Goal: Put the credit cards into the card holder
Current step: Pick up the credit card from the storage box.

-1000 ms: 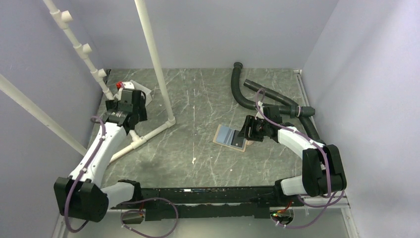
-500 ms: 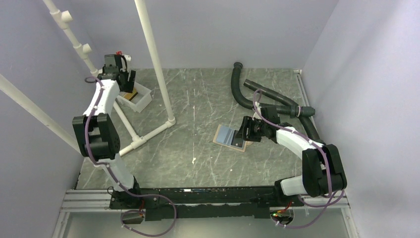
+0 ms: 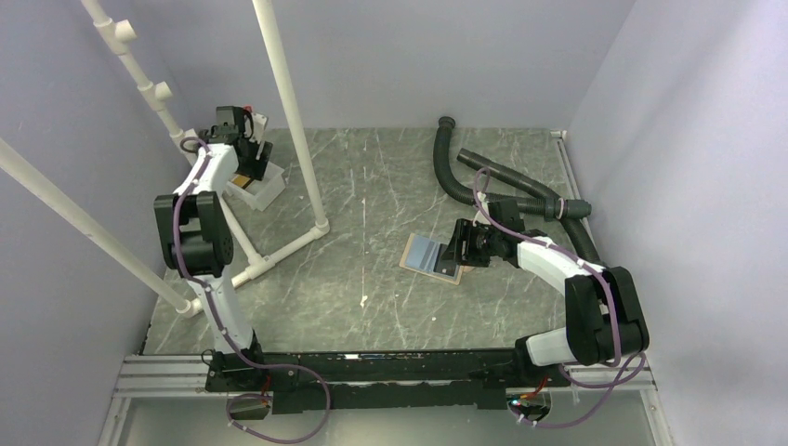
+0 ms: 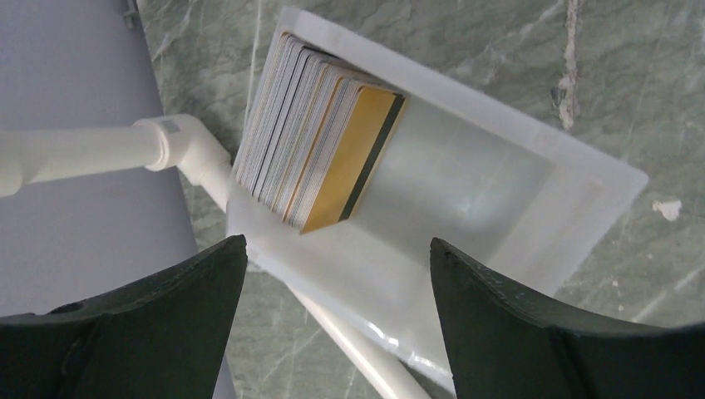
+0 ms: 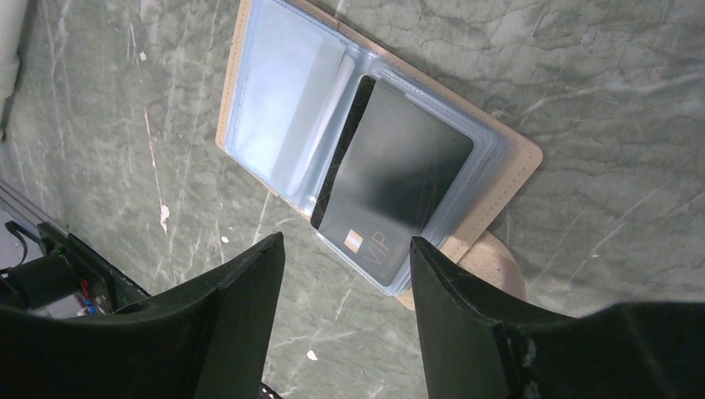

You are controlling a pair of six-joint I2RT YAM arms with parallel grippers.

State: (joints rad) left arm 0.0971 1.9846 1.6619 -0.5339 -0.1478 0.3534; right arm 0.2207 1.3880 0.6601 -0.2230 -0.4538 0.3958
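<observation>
A stack of credit cards (image 4: 312, 141) with a golden-brown one in front leans on edge in the white tray (image 4: 574, 208) at the far left (image 3: 260, 181). My left gripper (image 4: 337, 274) hovers open and empty above the tray's near rim; in the top view it is over the tray (image 3: 243, 149). The tan card holder (image 5: 515, 179) lies open at mid-table (image 3: 430, 255), pale blue sleeves up, with a dark card (image 5: 395, 195) marked VIP in its right sleeve. My right gripper (image 5: 345, 270) is open and empty just above the holder's near edge (image 3: 465, 246).
White pipe frame posts (image 3: 288, 102) stand round the tray; one pipe (image 4: 91, 154) runs beside it. Black corrugated hoses (image 3: 483, 181) lie at the back right behind my right arm. Grey walls close in three sides.
My left gripper, already by the tray, moved back and down over it. The right arm and card holder stayed put.
</observation>
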